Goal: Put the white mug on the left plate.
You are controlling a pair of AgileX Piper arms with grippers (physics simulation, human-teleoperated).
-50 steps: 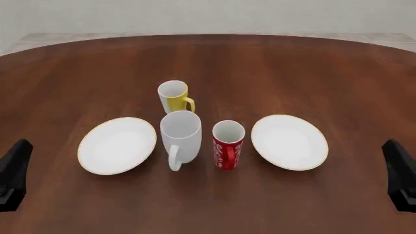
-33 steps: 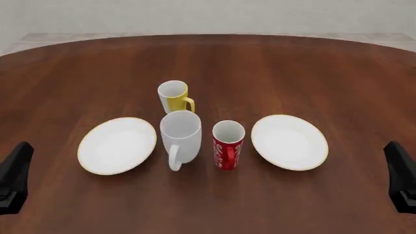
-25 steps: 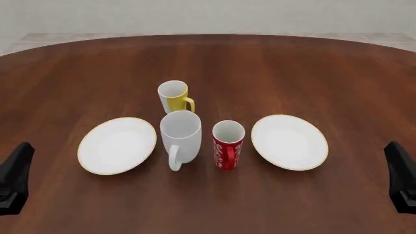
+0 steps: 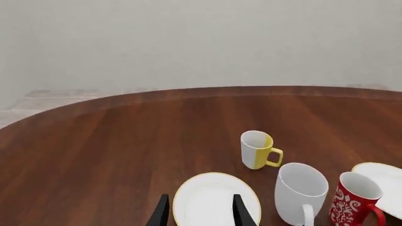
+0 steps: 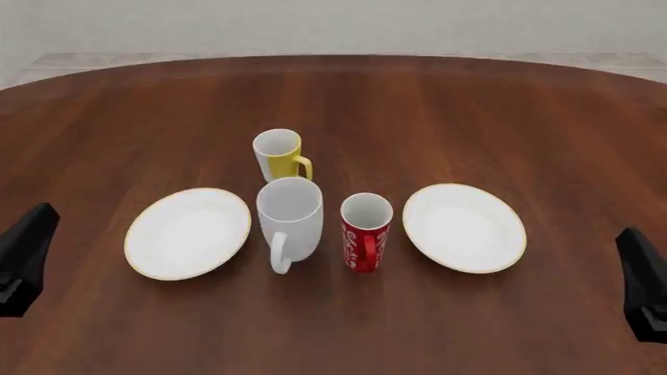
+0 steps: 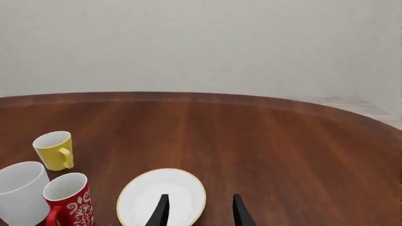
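The white mug point(image 5: 290, 221) stands upright at the table's middle, its handle toward the near edge; it also shows in the left wrist view point(image 4: 301, 193) and the right wrist view point(image 6: 20, 190). Just to its left lies the left plate point(image 5: 187, 233), white with a gold rim, seen too from the left wrist point(image 4: 217, 200). My left gripper point(image 4: 199, 216) is open and empty, its fingertips short of the plate; its arm shows at the front view's left edge point(image 5: 23, 258). My right gripper point(image 6: 199, 214) is open and empty, at the right edge point(image 5: 641, 281).
A red patterned mug point(image 5: 366, 231) stands right of the white mug, almost touching it. A yellow-and-white mug point(image 5: 279, 155) stands behind it. The twin plate point(image 5: 464, 226) lies to the right. The brown round table point(image 5: 469, 109) stretches far behind.
The left arm has risen and shifted slightly forward at the left edge. The right arm and all the crockery stay put.
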